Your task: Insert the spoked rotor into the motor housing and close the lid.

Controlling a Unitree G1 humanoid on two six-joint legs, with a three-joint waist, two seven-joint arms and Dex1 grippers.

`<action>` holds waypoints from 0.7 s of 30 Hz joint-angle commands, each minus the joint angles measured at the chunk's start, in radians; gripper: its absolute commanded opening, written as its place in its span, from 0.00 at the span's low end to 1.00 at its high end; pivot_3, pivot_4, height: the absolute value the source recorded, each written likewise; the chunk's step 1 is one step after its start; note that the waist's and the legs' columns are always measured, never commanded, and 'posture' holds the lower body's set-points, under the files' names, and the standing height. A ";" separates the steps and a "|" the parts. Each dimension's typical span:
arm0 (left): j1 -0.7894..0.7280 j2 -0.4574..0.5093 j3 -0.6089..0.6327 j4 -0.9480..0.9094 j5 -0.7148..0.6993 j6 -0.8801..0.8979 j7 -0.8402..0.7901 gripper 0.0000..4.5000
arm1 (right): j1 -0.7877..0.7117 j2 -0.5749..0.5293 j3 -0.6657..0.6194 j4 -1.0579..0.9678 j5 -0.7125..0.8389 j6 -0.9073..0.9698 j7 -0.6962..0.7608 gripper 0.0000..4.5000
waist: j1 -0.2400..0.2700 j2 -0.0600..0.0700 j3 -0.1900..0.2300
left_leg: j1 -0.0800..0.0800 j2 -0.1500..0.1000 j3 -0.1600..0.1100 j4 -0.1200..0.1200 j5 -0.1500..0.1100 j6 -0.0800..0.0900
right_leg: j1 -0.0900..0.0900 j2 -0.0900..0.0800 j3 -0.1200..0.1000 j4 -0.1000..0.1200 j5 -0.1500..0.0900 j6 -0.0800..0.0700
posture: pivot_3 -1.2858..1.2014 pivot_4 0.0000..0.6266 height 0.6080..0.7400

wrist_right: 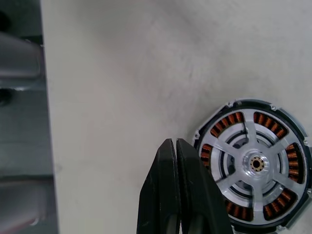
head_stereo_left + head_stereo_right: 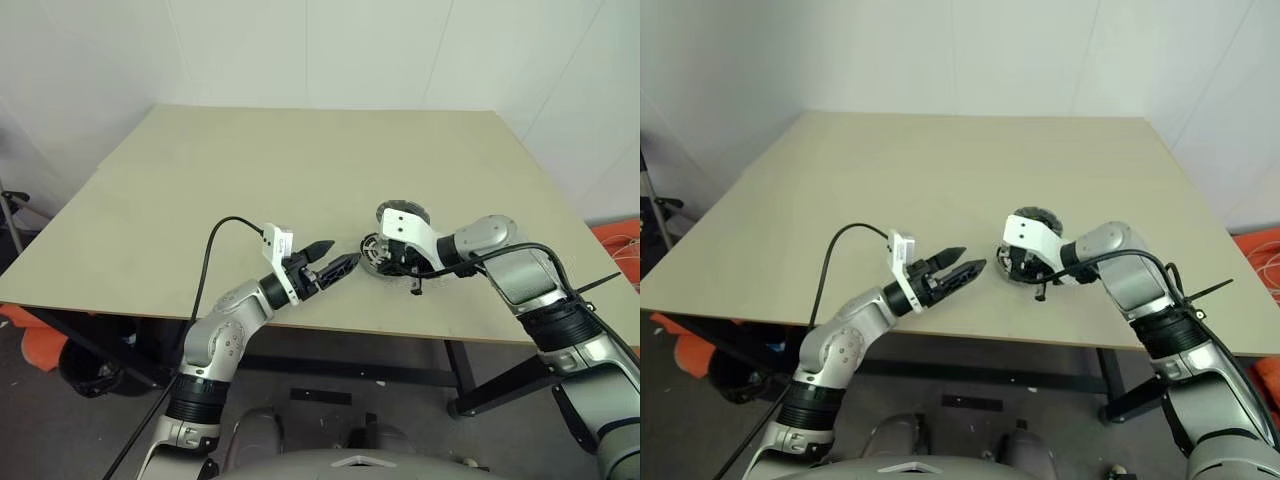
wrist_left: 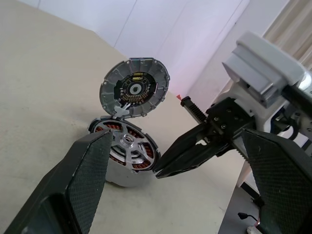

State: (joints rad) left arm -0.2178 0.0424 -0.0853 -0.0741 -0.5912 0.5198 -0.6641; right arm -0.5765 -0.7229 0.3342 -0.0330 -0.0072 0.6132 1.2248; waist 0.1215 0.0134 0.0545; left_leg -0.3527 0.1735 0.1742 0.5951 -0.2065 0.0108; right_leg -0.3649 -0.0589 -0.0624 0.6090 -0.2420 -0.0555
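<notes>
The rotor [image 1: 255,165] already sits inside the housing [image 3: 121,171], its silver spokes over the copper windings, so the insertion looks done. The lid [image 3: 135,87] stands open, tilted up on the far edge of the housing from the left hand [image 2: 331,263], which hangs just short of the motor with its fingers spread and nothing between them. The right hand [image 1: 174,187] has its fingers pressed together and empty, tips right beside the housing rim.

What remains, by my reading, is to tip the lid down. The risk: a shut pair of fingers can only push, and a push off-centre could slide the housing across the tabletop [image 2: 250,180] or tip it, or drop the lid askew.
</notes>
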 commanded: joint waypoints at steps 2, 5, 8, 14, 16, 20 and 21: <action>-0.015 -0.007 0.000 -0.032 -0.015 -0.008 -0.004 1.00 | -0.006 -0.066 -0.034 -0.142 0.042 0.093 0.019 0.01 | 0.002 0.000 0.000 | 0.000 0.000 0.000 0.000 0.000 0.000 | 0.000 0.000 0.000 0.000 0.000 0.000 | 0.52 0.00 1.00; -0.019 -0.010 0.000 -0.039 -0.020 0.002 0.000 1.00 | -0.006 -0.080 -0.028 -0.140 0.026 0.063 -0.016 0.01 | 0.002 0.000 0.000 | 0.001 0.000 0.000 0.000 0.000 0.000 | 0.001 0.000 0.000 0.000 0.000 0.000 | 0.52 0.00 1.00; -0.022 -0.010 0.002 -0.042 -0.023 0.007 0.001 1.00 | -0.007 -0.068 -0.021 -0.075 -0.011 -0.056 -0.073 0.01 | -0.001 0.000 0.000 | 0.001 0.000 0.000 0.000 0.000 -0.001 | 0.001 0.000 0.000 0.000 0.000 0.000 | 0.52 0.00 1.00; -0.018 -0.009 0.006 -0.028 -0.022 -0.002 -0.007 1.00 | -0.015 -0.063 0.006 -0.002 -0.040 -0.163 -0.078 0.05 | 0.000 0.000 0.000 | 0.001 0.000 0.000 0.000 0.000 -0.001 | 0.000 0.000 0.000 0.000 0.000 0.000 | 0.52 0.00 1.00; -0.017 -0.009 0.005 -0.022 -0.018 -0.008 -0.009 1.00 | -0.023 -0.054 0.020 0.021 -0.049 -0.180 -0.075 0.14 | -0.001 0.000 0.000 | 0.000 0.000 0.000 0.000 0.000 -0.001 | 0.000 0.000 0.000 0.000 0.000 0.000 | 0.52 0.00 1.00; -0.011 -0.009 0.004 -0.016 -0.015 -0.016 -0.013 1.00 | -0.031 -0.032 0.029 0.071 -0.090 -0.229 -0.117 0.43 | -0.001 0.000 0.000 | 0.000 0.000 0.000 0.000 0.000 -0.001 | 0.000 0.000 0.000 0.000 0.000 0.000 | 0.52 0.00 1.00; -0.009 -0.009 0.004 -0.016 -0.014 -0.018 -0.014 1.00 | -0.031 -0.031 0.031 0.073 -0.090 -0.231 -0.108 0.51 | -0.001 0.000 0.000 | 0.000 0.000 0.000 0.000 0.000 -0.001 | 0.000 0.000 0.000 0.000 0.000 0.000 | 0.52 0.00 1.00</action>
State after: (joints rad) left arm -0.2232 0.0349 -0.0842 -0.0736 -0.5979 0.5200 -0.6683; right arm -0.5767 -0.7523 0.3710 0.0439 -0.0855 0.4054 1.1199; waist 0.1204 0.0133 0.0545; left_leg -0.3526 0.1732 0.1743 0.5947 -0.2063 0.0103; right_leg -0.3651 -0.0590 -0.0623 0.6086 -0.2421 -0.0553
